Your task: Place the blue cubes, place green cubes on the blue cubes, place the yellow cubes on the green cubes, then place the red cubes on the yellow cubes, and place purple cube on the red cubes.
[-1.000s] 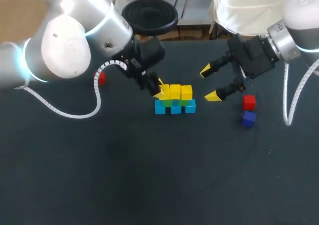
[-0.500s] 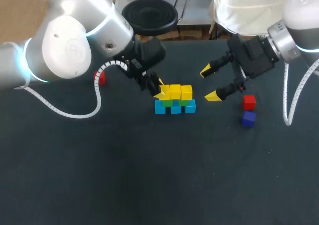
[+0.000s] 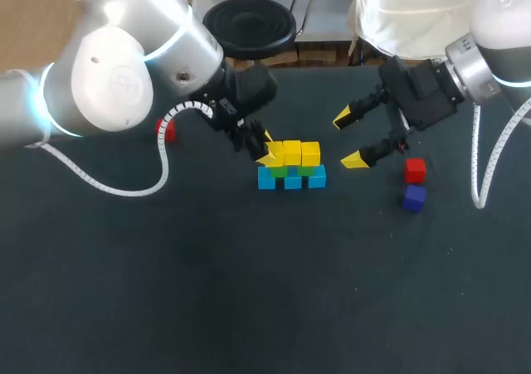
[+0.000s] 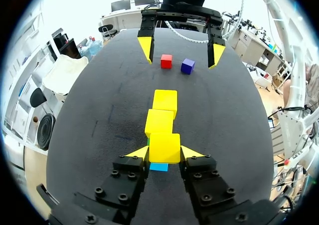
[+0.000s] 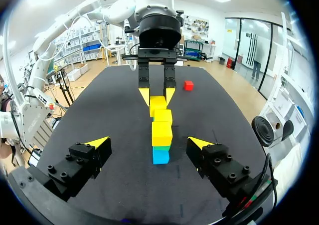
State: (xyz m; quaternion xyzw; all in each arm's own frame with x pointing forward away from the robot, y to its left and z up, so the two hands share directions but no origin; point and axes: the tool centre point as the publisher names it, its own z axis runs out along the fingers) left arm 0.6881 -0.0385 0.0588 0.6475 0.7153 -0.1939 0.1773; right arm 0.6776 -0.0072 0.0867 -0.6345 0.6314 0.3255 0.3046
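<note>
**Head view**
- Table (image 3: 249, 308): flat top with a dark charcoal covering, matte, with a cloth-like nap.
- Blue cubes (image 3: 292, 182): three small, smooth-faced, sharp-edged blocks. They sit in one row, side by side, near the middle of the table toward its far edge.
- Green cubes (image 3: 278, 172): same form, seated on the blue row and showing only as a thin band.
- Yellow cubes (image 3: 310, 153): three in a row on top of the green.
- Left gripper (image 3: 267, 146): black fingers with yellow wedge tips, set narrow and clamped on the end yellow cube (image 3: 274, 152) at the row's left end.
- Left arm (image 3: 108, 75): glossy white shell.
- Right gripper (image 3: 348, 139): same make, fingers spread wide with nothing between them, beside the row's right end and apart from it.
- Red cube (image 3: 415, 170) and purple cube (image 3: 413, 197): loose on the covering to the right of the stack, near each other but not touching.
- Second red cube (image 3: 169, 129): partly hidden behind the left arm.

**Left wrist view**
- The end yellow cube sits between this gripper's own tips, which press its opposite sides.
- A blue edge shows beneath that cube.
- The other yellow cubes run ahead in a line.
- Beyond them, the red cube and purple cube lie between the right gripper's wide tips.

**Right wrist view**
- This gripper's own fingers stand wide on either side of the stack's near end, touching nothing.
- The near column is yellow over green over blue.
- The left gripper faces in from the far end.
- The second red cube lies beside the left gripper.
</note>
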